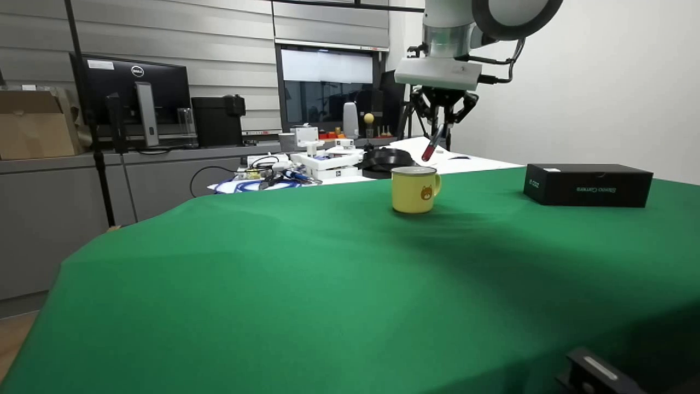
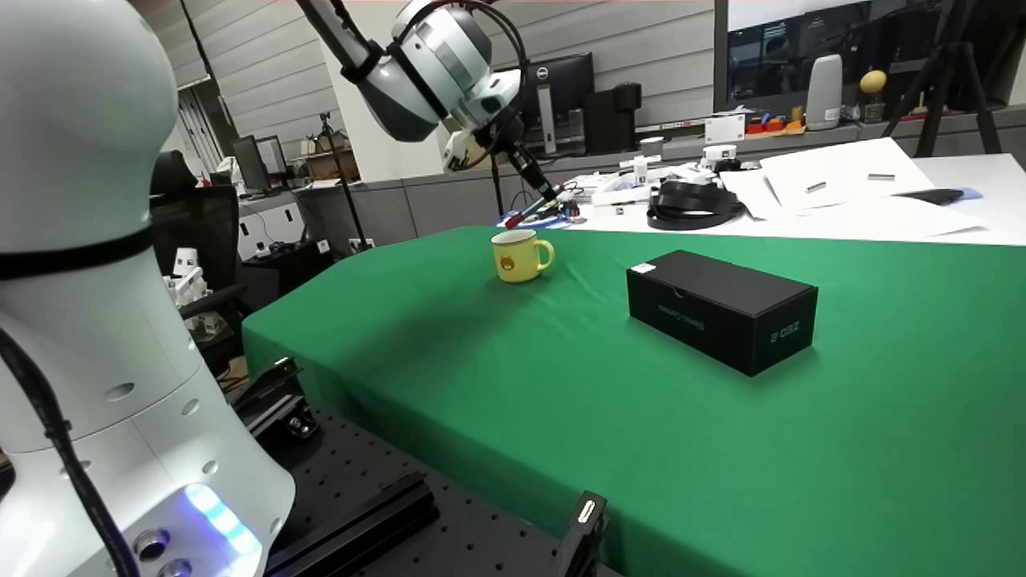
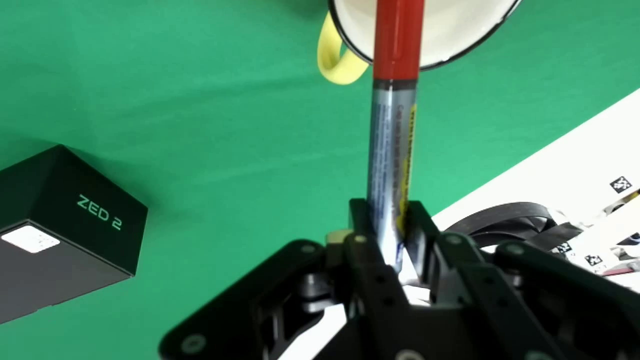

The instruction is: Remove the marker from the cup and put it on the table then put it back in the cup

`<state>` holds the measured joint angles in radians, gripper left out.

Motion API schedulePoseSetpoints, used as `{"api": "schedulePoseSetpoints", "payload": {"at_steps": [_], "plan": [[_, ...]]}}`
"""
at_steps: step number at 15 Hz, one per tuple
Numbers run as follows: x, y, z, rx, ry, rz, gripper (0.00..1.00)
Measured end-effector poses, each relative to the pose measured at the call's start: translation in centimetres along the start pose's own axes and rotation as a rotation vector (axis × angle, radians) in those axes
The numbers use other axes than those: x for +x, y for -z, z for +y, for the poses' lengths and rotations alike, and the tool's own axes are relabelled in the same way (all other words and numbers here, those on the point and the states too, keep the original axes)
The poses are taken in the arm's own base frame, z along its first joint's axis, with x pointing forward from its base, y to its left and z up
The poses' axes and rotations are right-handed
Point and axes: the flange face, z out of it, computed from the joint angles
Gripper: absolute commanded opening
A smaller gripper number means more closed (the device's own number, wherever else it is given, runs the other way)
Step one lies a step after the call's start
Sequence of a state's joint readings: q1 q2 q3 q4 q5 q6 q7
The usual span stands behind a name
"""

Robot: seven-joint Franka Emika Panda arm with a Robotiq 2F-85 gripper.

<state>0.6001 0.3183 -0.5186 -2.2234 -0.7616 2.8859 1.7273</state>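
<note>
My gripper (image 3: 386,212) is shut on the silver body of the marker (image 3: 394,125), whose red end points away from the fingers. In both exterior views the gripper (image 1: 444,126) (image 2: 550,192) holds the marker (image 1: 429,151) (image 2: 525,211) tilted, red end down, just above the cup's rim. The yellow cup (image 1: 407,194) with a bear mark stands upright on the green table (image 1: 262,284); it also shows in an exterior view (image 2: 515,261). In the wrist view the marker's red end passes in front of the cup's white inside (image 3: 457,27), hiding part of it.
A black box (image 1: 593,186) lies on the table near the cup's handle side; it also shows in an exterior view (image 2: 721,308) and the wrist view (image 3: 70,225). Behind the green table is a white surface with a black coiled strap (image 2: 693,204), papers and cables.
</note>
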Motion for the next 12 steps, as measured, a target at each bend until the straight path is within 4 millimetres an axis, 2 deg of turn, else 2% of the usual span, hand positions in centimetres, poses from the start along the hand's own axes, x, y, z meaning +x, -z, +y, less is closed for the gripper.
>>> {"api": "schedulePoseSetpoints", "payload": {"at_steps": [9,10,11,12], "plan": [[-3.5,-2.2,0.0,-0.039,0.071,0.001,0.05],[-3.7,-2.3,-0.1,-0.040,0.073,0.000,0.35],[-3.9,-2.4,-0.1,-0.041,0.074,-0.001,0.48],[-4.1,-2.4,-0.2,-0.041,0.075,-0.002,0.53]]}}
